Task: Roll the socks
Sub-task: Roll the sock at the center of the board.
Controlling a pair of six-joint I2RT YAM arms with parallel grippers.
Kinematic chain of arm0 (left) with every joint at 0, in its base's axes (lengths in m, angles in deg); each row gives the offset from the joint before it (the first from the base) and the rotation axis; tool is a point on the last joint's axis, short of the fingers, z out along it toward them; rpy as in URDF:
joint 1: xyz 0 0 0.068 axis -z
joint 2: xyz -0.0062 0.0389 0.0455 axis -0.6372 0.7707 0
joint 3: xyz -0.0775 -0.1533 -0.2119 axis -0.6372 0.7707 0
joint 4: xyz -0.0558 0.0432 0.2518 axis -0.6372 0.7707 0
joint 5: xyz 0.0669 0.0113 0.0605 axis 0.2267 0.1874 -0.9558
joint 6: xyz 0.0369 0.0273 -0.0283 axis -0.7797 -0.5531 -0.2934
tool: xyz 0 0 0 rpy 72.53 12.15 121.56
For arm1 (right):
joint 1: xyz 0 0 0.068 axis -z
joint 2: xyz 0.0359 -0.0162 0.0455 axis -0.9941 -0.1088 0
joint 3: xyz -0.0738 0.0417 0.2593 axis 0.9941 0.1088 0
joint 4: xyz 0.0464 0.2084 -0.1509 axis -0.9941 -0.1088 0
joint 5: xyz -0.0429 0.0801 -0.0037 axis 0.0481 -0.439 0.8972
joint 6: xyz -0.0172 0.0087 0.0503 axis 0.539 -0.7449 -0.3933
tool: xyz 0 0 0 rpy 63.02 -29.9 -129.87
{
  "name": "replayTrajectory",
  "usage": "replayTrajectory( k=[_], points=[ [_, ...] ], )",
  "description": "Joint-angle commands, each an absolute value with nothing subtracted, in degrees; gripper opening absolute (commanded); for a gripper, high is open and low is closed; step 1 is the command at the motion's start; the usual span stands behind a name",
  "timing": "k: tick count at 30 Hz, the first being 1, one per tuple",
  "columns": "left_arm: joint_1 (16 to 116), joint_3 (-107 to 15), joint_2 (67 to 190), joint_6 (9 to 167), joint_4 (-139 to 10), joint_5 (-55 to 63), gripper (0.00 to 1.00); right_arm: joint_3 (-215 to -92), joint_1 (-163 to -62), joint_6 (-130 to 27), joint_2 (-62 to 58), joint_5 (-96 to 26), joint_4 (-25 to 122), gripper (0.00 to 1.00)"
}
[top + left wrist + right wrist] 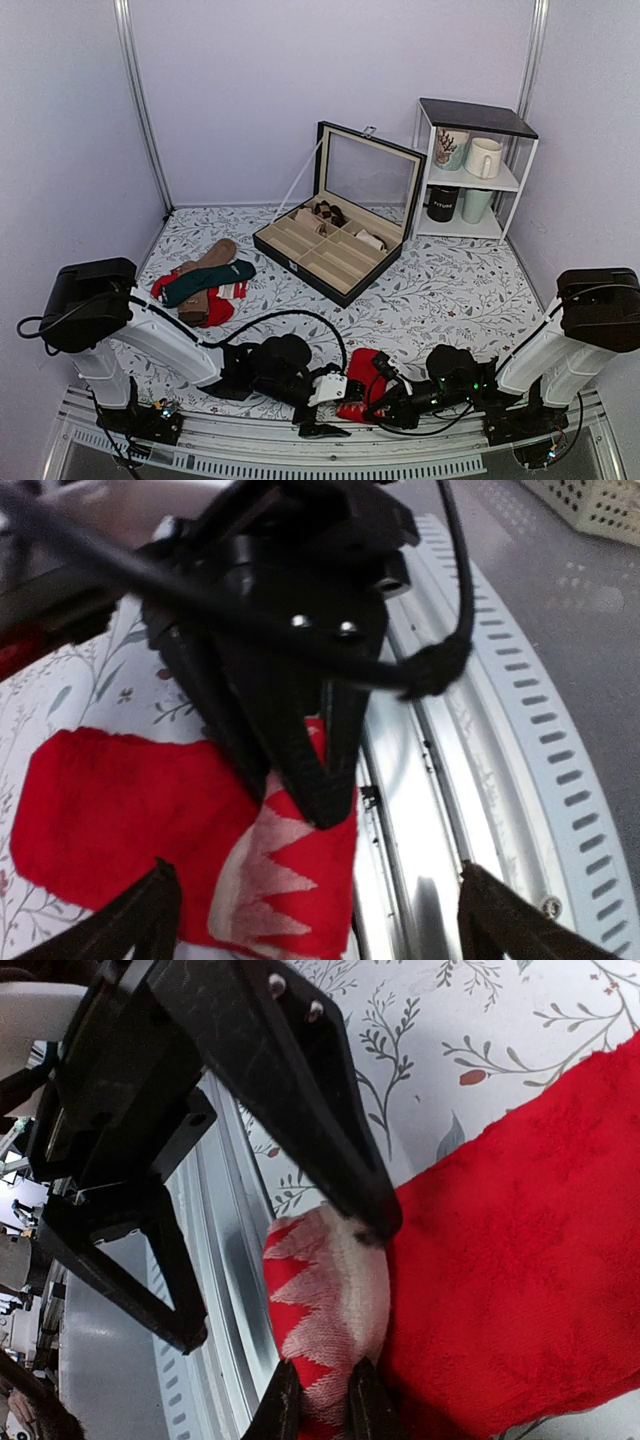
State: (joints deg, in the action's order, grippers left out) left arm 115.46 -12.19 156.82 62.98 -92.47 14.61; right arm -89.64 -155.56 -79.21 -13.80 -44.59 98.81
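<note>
On my overhead feed the socks [358, 383] lie at the near edge of the bench [450, 290], about the middle of it, right beside the metal rail [250, 442] and between my two arms. My right fingers [285, 1410] are clenched on the beige zigzag cuff [330, 1300], which bulges up in a fold just above their tips. From the left wrist camera I see the same pinch at the cuff's edge, with the red body of the pair spreading flat to the left over the floral cloth. My left fingers [150, 920] are released and spread wide, one over the red fabric and the other out over the rail, holding nothing. In the right wrist view one left tip sits at the top of the cuff fold, though I can't tell whether it presses on it. Further out, a heap of other socks [205, 285] in dark green, brown and red-white stripes lies on the left. An open divided box [335, 245] stands at the far centre, and a small rack [470, 170] of mugs is at the far right.
</note>
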Motion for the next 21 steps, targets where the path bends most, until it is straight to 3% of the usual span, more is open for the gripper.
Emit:
replayTrajectory(
  k=[1,8,13,21],
  points=[
    [115.93,-8.08,151.12,65.5,-97.15,6.35,0.99,-87.23,-155.72,-79.1,-16.94,-45.66,86.69,0.06],
    [115.96,1.28,143.79,67.73,-109.43,-7.86,0.99,-87.14,-155.56,-78.92,-16.96,-45.6,87.04,0.06],
    [116.37,-2.04,146.56,64.54,-104.81,2.58,0.99,-87.24,-155.56,-79.16,-16.66,-45.85,86.85,0.06],
    [118.75,-9.57,155.93,61.62,-96.55,6.6,0.87,-87.01,-155.3,-79.14,-16.44,-46.12,86.72,0.06]
  ],
)
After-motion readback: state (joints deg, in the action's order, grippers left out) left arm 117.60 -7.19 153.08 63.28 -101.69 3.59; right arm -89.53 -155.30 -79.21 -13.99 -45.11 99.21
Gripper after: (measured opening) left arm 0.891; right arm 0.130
